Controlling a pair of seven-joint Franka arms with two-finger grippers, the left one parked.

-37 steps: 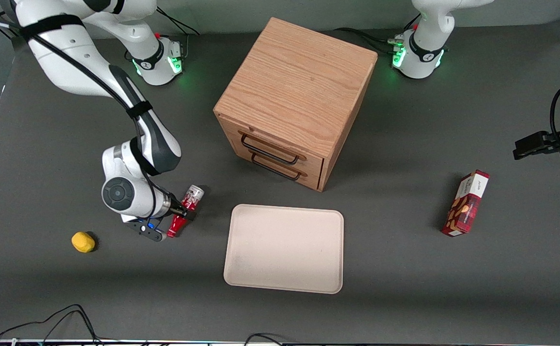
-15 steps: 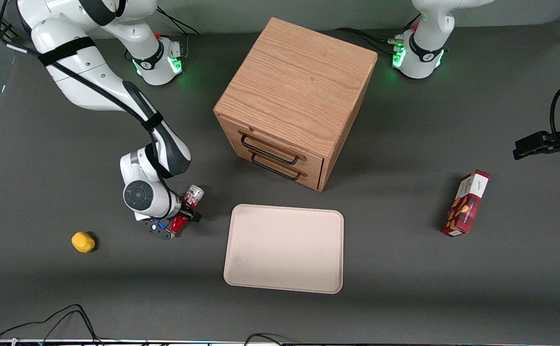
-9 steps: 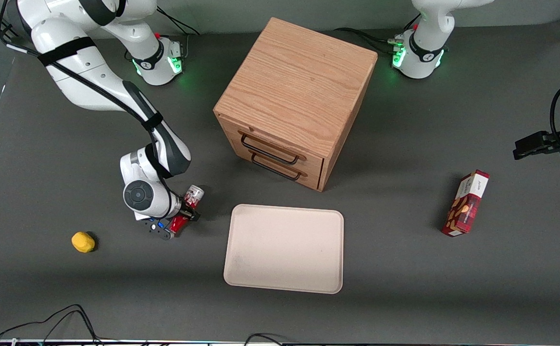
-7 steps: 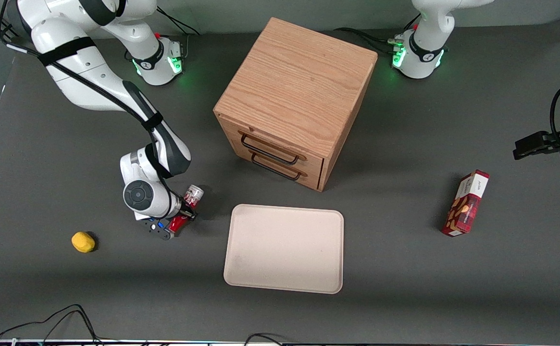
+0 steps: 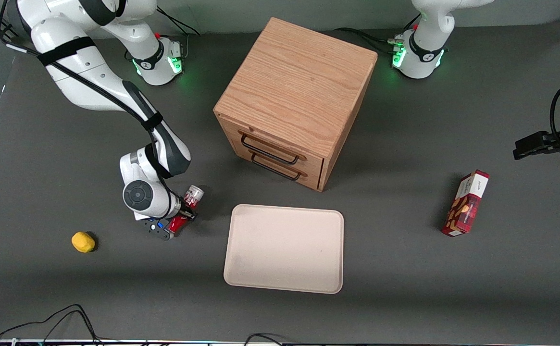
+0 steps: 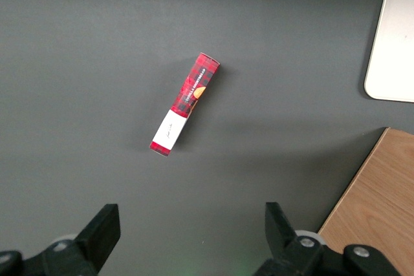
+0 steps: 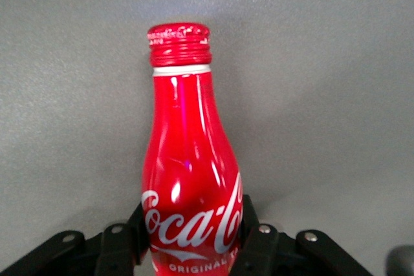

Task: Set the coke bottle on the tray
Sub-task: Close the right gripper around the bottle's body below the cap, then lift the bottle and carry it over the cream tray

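Front view: the gripper [image 5: 182, 215] sits left of centre in the frame, low over the grey table [image 5: 404, 269], its fingers clamped on the coke bottle [image 5: 187, 207]; the bottle lies tilted, silvery base up toward the cabinet, red neck pointing toward the camera; it is near the tray's [image 5: 284, 248] upper left corner but not touching, a strip of bare table between them; the tray holds nothing; the wooden drawer cabinet [image 5: 295, 101] stands above the tray in the frame, both drawers shut; a yellow lump [image 5: 82, 241] lies lower left; a red snack box [image 5: 466, 203] lies at the right.

Right wrist view: the bottle [image 7: 189, 172] fills the centre, cap and white script plain, dark fingers [image 7: 255, 240] pressed to both sides of its body; only table around it.

Left wrist view: the snack box [image 6: 185, 103] lies alone, well apart from the tray's corner [image 6: 393, 50] and the cabinet's edge [image 6: 378, 205].
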